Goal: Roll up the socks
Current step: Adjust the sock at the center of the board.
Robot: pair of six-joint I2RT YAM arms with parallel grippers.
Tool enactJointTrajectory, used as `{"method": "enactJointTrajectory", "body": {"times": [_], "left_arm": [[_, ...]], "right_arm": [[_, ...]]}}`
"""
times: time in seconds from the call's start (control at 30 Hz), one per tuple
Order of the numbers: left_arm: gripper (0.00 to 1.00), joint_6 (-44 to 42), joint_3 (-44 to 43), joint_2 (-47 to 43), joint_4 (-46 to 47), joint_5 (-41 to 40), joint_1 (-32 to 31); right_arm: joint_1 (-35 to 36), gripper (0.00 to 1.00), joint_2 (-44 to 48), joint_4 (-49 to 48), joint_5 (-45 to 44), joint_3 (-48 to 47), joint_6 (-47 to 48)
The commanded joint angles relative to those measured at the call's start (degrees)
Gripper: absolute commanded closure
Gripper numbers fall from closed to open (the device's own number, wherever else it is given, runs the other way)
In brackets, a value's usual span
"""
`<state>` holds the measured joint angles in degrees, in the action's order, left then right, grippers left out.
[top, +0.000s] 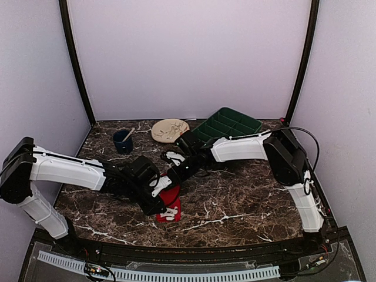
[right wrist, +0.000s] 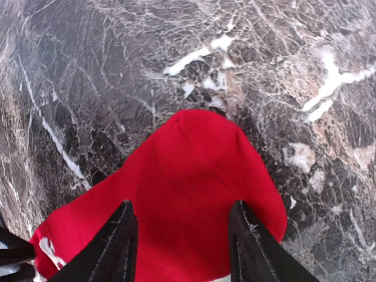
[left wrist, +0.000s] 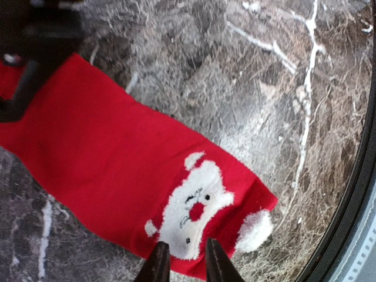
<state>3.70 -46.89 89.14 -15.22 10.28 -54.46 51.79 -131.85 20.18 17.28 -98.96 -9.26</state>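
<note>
Progress: rolling not yet begun, by my reading. A red sock (left wrist: 117,170) lies flat and full length on the marble table (left wrist: 247,76), near the front edge, between the two arms. No roll or fold shows anywhere along it. Only one layer is plain to see, and I cannot tell whether a second lies under it. The whole task looks left to do.

Left tool (left wrist: 187,265): at the patterned end, just short of the white Santa face (left wrist: 191,208). Its fingers are partly open with a small gap between them, tips right at the sock's edge. The wrist view does not show whether they nip the fabric.

Right tool (right wrist: 185,247): at the opposite end, plain and rounded. Its fingers (right wrist: 123,247) are spread wide, one to each side over the red cloth, gripping nothing. Whether they touch the fabric is unclear.

Far edge of the table, well apart from the work: blue cup (top: 122,141), tan plate (top: 170,130), green divided tray (top: 229,124).
</note>
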Motion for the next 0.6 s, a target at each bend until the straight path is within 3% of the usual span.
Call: {"method": "enactJointTrajectory", "body": {"times": [0.0, 0.23, 0.4, 0.57], "left_arm": [[0.75, 2.6, 0.3, -8.5, 2.3, -4.0, -0.3], [0.65, 4.2, 4.3, -16.9, 3.2, -1.7, -0.3], [0.61, 4.0, 5.7, -18.1, -0.1, 3.7, -0.7], [0.60, 4.5, 4.9, -17.7, -2.6, 2.4, -2.2]], "right_arm": [[-0.2, 0.49, 5.4, 0.5, 1.0, 1.8, 1.3], [-0.2, 0.42, 13.3, -3.6, 0.6, 7.4, 1.6], [0.0, 0.38, 20.2, -5.9, -2.3, 14.8, 3.6], [1.0, 0.36, 26.7, -8.0, -7.6, 25.6, 6.5]]}}
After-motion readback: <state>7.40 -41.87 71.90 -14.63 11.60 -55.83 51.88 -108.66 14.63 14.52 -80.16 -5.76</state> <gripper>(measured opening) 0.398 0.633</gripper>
